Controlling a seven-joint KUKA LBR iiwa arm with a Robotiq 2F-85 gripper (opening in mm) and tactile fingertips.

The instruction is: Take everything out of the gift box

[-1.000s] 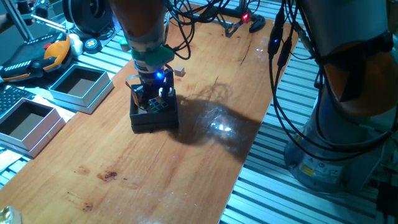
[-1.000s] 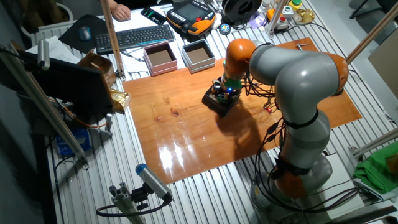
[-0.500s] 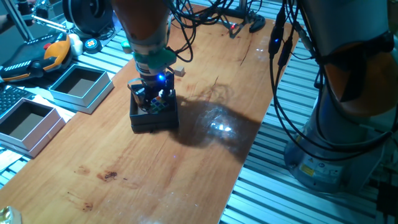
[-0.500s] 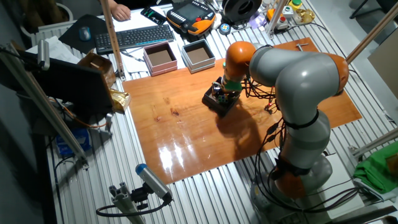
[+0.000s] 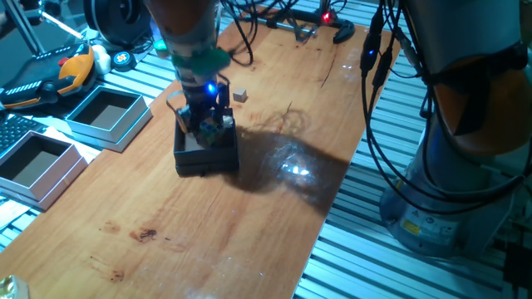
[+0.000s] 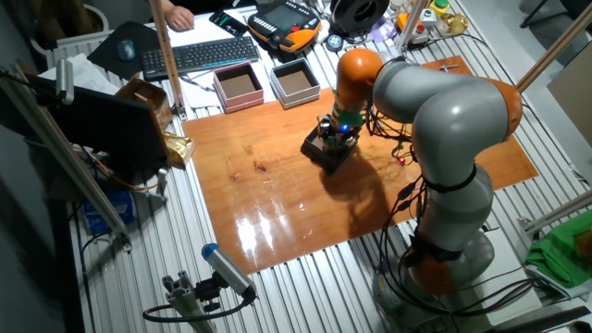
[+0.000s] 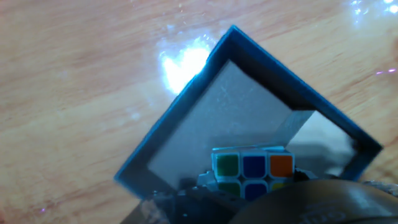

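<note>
gripper (image 5: 208, 124): just above the black box, fingers closed on the cube
cube (image 7: 252, 169): green, blue, orange squares showing in hand view; held over the box, off its floor
black box (image 5: 206, 158): on the wooden table (image 5: 249, 216), mid-left
beige block (image 5: 241, 96): on the table just behind the box, outside it
two blue boxes (image 5: 106, 116): left edge, well apart from the black box

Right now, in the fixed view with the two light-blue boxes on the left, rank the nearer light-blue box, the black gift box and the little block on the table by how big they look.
1. Nearer light-blue box, though it sits closest to the camera.
2. Black gift box.
3. Little block, by far the smallest.
</note>
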